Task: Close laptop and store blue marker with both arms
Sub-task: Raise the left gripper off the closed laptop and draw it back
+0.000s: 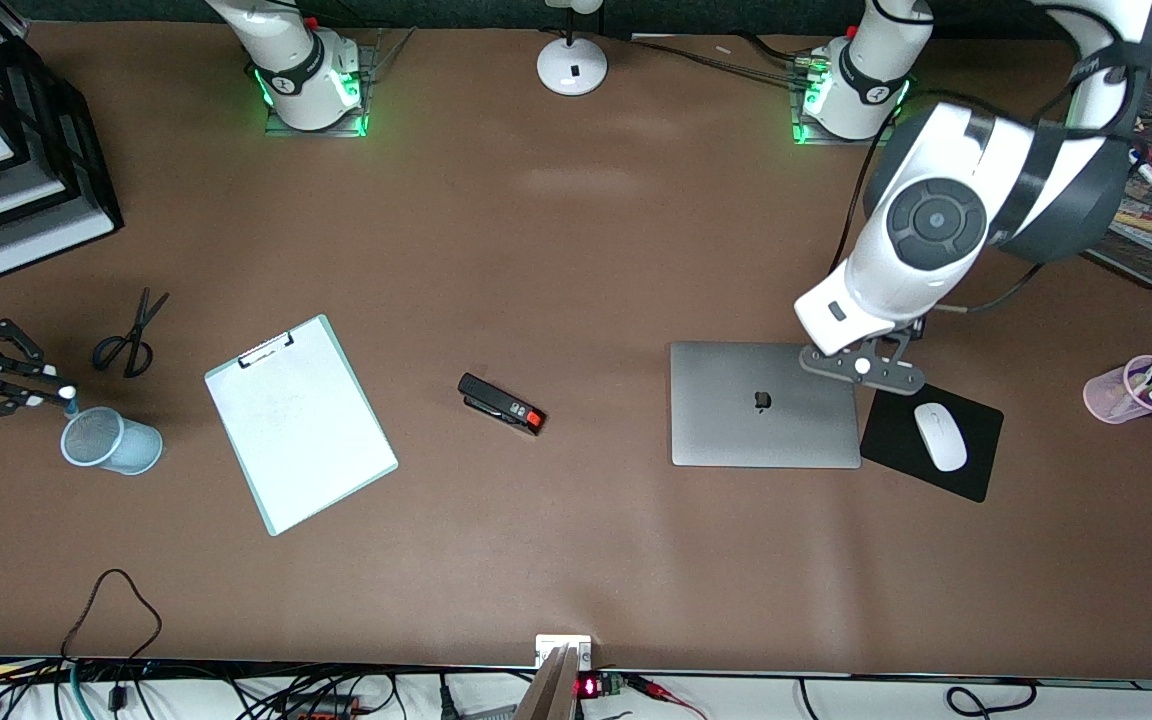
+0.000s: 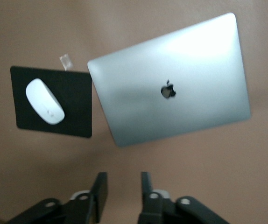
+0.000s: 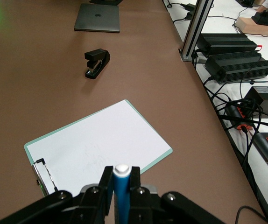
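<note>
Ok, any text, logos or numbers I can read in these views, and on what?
Dark apple logo, no words: on the closed laptop lid.
Small red lit digits: on a device at the table edge nearest the front camera, too small to read.
White lettering: on the right gripper body, too blurred to read.
Faint marks: on the clipboard paper, unreadable.

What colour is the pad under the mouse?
Black. The mouse pad shows best in the left wrist view, under the white mouse.
</note>
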